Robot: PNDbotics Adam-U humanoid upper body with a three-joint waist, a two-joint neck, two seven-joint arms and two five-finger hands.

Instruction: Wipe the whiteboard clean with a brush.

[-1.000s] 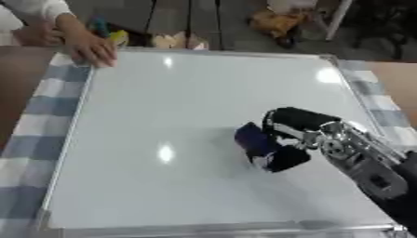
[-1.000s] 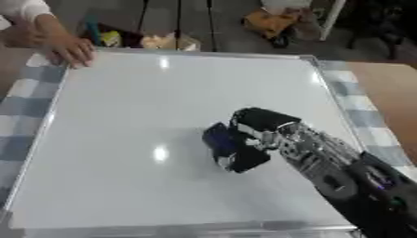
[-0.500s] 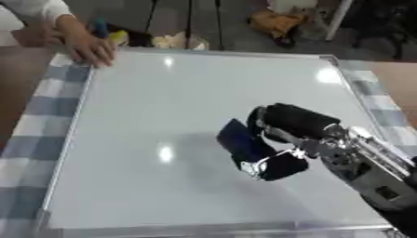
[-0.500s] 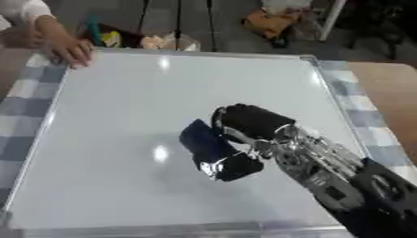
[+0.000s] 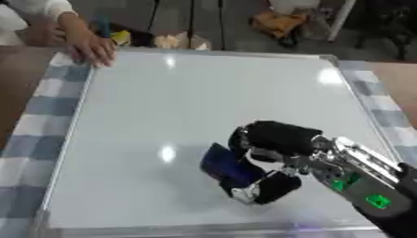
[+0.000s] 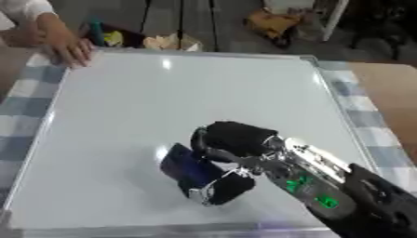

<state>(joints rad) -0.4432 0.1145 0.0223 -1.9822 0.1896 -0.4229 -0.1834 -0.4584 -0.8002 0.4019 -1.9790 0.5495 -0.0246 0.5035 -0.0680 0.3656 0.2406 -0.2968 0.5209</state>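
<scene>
We see a big white shiny whiteboard (image 5: pixel 204 116) lying flat on a blue and white checked cloth (image 5: pixel 45 107). Our black and silver right hand (image 5: pixel 277 153) comes in from 4 o'clock and sits on the board toward 5 o'clock. Its fingers and thumb are curled round a small dark blue block-shaped brush (image 5: pixel 228 165), which touches the board. At 11 o'clock a person's bare hand (image 5: pixel 90 46) rests on the board's corner.

Grey floor (image 5: pixel 244 23); checked tablecloth (image 5: pixel 36 116) underneath
</scene>
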